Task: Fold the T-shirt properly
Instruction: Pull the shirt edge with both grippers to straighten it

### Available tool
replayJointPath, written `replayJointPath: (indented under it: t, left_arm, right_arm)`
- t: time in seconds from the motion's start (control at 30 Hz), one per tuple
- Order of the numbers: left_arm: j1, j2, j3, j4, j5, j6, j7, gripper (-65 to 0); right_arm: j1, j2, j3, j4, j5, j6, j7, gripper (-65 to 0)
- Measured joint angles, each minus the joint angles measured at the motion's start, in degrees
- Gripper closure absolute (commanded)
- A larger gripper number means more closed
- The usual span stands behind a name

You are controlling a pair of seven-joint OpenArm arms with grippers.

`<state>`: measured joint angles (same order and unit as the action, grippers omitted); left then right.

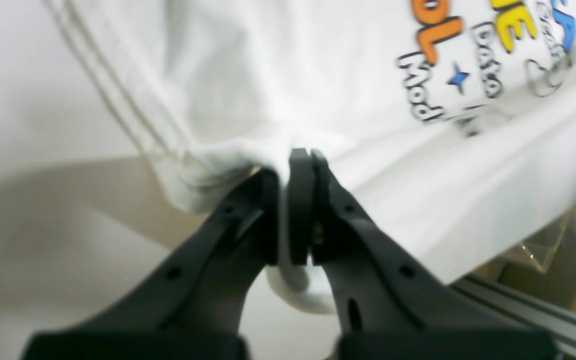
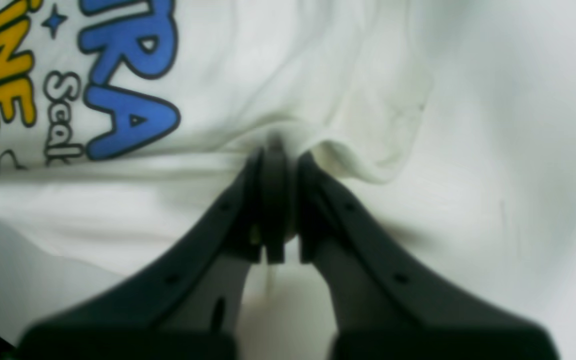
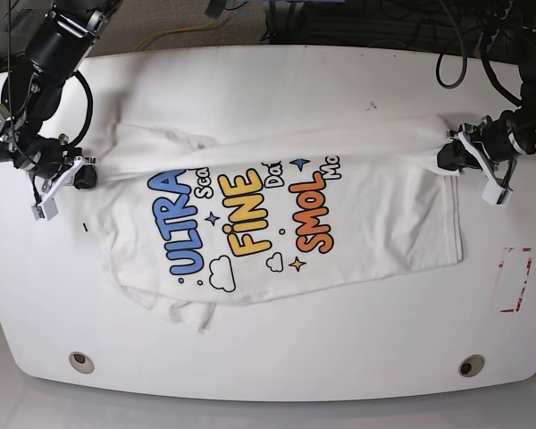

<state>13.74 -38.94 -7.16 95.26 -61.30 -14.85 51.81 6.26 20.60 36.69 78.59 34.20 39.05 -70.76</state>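
**T-shirt pinched at both ends, stretched across the tabletop**

Lay printed side up on the white tabletop (image 3: 277, 80): the T-shirt (image 3: 357, 223), white, with blue, yellow and orange cartoon lettering running across its middle. Partly folded already, with an upper band of cloth doubled over and covering the tops of the smaller black words. Pulled taut along that upper fold between the two arms, one at each side of the base view. Bunched and rumpled at the lower left corner of that view, smoother toward the right.

Left gripper (image 1: 300, 155): clenched on a wad of white fabric at the shirt's edge, jaws pressed together with cloth squeezed between and spilling out below. Orange and yellow letters and a small blue star seen just beyond it.

Right gripper (image 2: 275, 150): likewise clamped tight on a gathered ridge of the T-shirt, wrinkles radiating from the pinch. Blue and yellow letters close by on its left.

Elsewhere on the tabletop: a red-edged rectangle (image 3: 515, 279) near the right rim, apart from the shirt
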Motion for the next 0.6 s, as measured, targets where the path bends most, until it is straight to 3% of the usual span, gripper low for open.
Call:
replayJointPath:
  t: [0.2,0.3,0.37,0.47,0.6]
  left_arm:
    - [-3.2,0.2,0.0,-4.0,-0.2,-0.2,-0.1,-0.4]
    - [-5.1,1.6,0.0,-6.3,-0.1,-0.1,-0.1,-0.4]
    - [-6.1,2.6,0.0,-7.3,0.0,-0.1,-0.2,-0.4]
    - [-6.6,3.0,0.0,-7.6,0.0,0.0,-0.2,-0.4]
    - [-6.6,3.0,0.0,-7.8,0.0,0.0,-0.2,-0.4]
  right_arm:
    - [3.8,-1.0,-0.4,-0.8,-3.0,0.2,3.6,0.0]
    - [5.9,-1.6,-0.3,-2.7,-4.5,0.2,4.8,-14.7]
    - [6.4,-2.1,-0.3,-4.4,-5.8,0.2,4.7,-28.4]
    - [5.4,-2.2,-0.1,-4.7,-5.7,0.2,4.5,-42.2]
    - [1.6,-2.1,1.6,-0.8,-5.7,0.5,4.5,-45.8]
